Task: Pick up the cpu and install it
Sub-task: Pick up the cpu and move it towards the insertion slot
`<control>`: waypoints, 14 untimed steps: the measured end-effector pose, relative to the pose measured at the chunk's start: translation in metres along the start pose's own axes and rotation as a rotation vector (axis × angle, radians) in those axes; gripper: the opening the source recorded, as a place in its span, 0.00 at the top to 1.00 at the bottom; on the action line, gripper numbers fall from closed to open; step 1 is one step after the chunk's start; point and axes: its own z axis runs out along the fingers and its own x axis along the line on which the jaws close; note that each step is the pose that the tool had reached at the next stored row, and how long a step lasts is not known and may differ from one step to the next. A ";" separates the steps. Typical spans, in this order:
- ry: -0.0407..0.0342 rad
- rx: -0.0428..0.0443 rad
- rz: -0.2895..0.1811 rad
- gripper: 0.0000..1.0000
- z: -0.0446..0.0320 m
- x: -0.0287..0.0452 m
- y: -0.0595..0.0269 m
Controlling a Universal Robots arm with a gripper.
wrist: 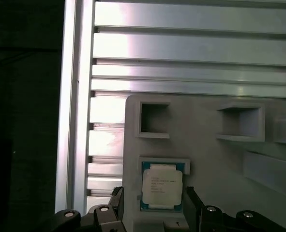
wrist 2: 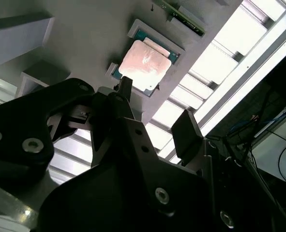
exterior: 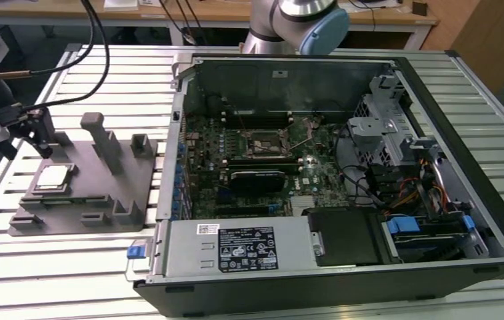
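Note:
The cpu (exterior: 52,177) is a small square chip with a pale metal top. It lies flat in a recess of the grey plastic fixture (exterior: 101,200), at the exterior view's left. My gripper (exterior: 43,143) hangs just above it, open. In the first wrist view the cpu (wrist: 162,186) sits between the two dark fingertips (wrist: 117,195), with the gripper (wrist: 153,190) straddling it and a gap on each side. In the second wrist view the cpu (wrist 2: 145,60) lies beyond the spread gripper (wrist 2: 155,99). Nothing is held.
Upright posts (exterior: 101,133) rise from the fixture close to the gripper. An open computer case (exterior: 341,267) stands at the exterior view's right, with the motherboard socket (exterior: 261,143) near its middle. Everything rests on a slatted aluminium table (exterior: 57,267).

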 end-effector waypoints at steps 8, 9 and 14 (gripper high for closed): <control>-0.0001 0.0000 0.000 0.40 0.0117 -0.0035 -0.0005; -0.0001 0.0000 0.000 0.40 0.0128 -0.0041 -0.0006; -0.0001 -0.0001 0.000 0.40 0.0189 -0.0058 -0.0008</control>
